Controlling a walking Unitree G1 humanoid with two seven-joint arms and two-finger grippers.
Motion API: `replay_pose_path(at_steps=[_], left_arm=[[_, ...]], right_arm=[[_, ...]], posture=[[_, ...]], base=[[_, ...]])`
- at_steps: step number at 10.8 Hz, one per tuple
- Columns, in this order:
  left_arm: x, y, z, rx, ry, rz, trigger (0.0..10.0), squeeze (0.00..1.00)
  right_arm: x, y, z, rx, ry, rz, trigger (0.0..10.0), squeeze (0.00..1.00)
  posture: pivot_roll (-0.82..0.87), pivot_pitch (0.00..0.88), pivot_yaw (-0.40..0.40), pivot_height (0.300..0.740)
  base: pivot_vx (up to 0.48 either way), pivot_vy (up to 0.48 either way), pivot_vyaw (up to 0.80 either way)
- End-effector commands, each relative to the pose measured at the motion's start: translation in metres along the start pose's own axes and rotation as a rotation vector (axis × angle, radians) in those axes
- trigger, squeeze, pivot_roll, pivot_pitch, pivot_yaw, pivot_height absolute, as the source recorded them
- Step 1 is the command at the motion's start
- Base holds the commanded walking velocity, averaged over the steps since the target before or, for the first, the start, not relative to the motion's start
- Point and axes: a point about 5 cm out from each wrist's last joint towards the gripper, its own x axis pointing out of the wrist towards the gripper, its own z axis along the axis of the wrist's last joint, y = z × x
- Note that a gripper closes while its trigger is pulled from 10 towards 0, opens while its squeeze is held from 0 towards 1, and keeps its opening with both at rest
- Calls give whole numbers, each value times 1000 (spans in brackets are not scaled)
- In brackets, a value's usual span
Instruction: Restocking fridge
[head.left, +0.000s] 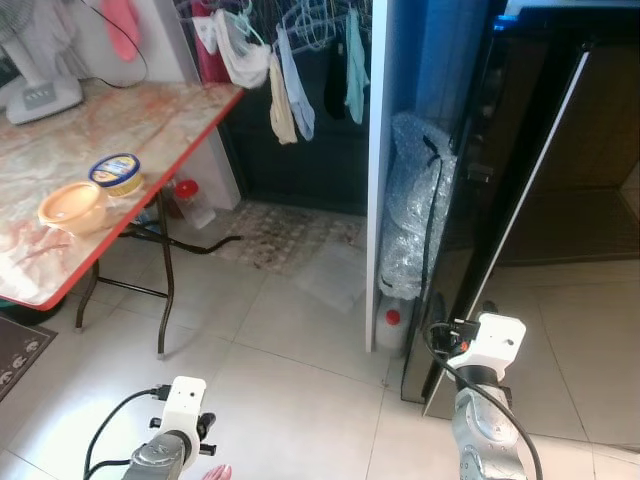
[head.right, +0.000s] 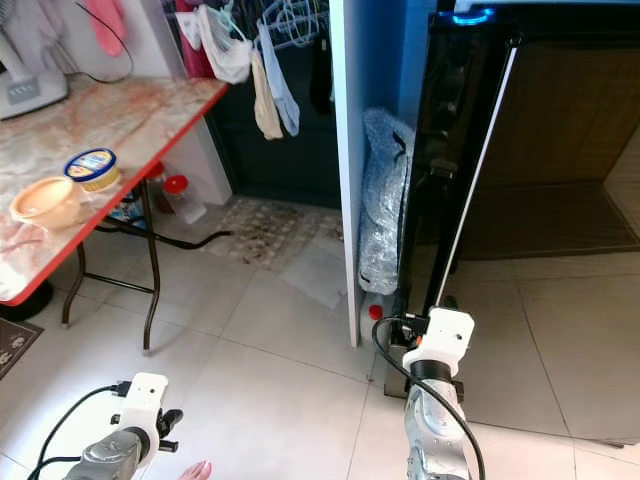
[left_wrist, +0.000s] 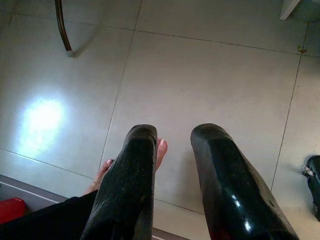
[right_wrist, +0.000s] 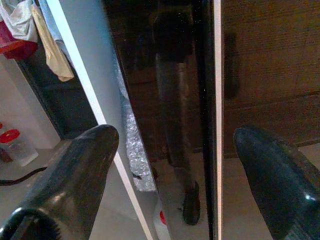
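Observation:
The black glossy fridge (head.left: 530, 190) stands on the right with its door shut, and a silver strip (head.left: 510, 220) runs down the door's edge. My right arm (head.left: 488, 350) is raised just in front of the door's lower part. My right gripper (right_wrist: 175, 135) is open, fingers wide apart, pointing at the door (right_wrist: 170, 75) and the silver strip (right_wrist: 217, 100), holding nothing. My left arm (head.left: 182, 400) hangs low, and my left gripper (left_wrist: 175, 132) points down at the tiled floor, open and empty. On the red-edged table (head.left: 150, 150) sit a pale orange bowl (head.left: 73, 207) and a tub with a blue-and-yellow lid (head.left: 115, 173).
A white partition (head.left: 378, 150) stands left of the fridge, with a bubble-wrapped bundle (head.left: 405, 200) and a red-capped bottle (head.left: 393, 322) between them. Clothes (head.left: 290, 70) hang behind. A fan (head.left: 40, 95) is on the table, a red-lidded jar (head.left: 187, 195) under it. A person's bare foot (left_wrist: 159, 150) is beside my left gripper.

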Motion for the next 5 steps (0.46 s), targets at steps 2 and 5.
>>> replay_pose_path(at_steps=[2, 5], left_arm=[[-2, 6, -5, 3, 19, 14, 10000, 0], [-2, 6, -5, 4, 19, 14, 10000, 0]], right_arm=[[1, 2, 2, -1, -4, -4, 10000, 0], [2, 1, 2, 5, 1, -18, 10000, 0]], posture=[[-217, 38, 133, 740], [-215, 39, 133, 740]], base=[[0, 0, 0], [0, 0, 0]])
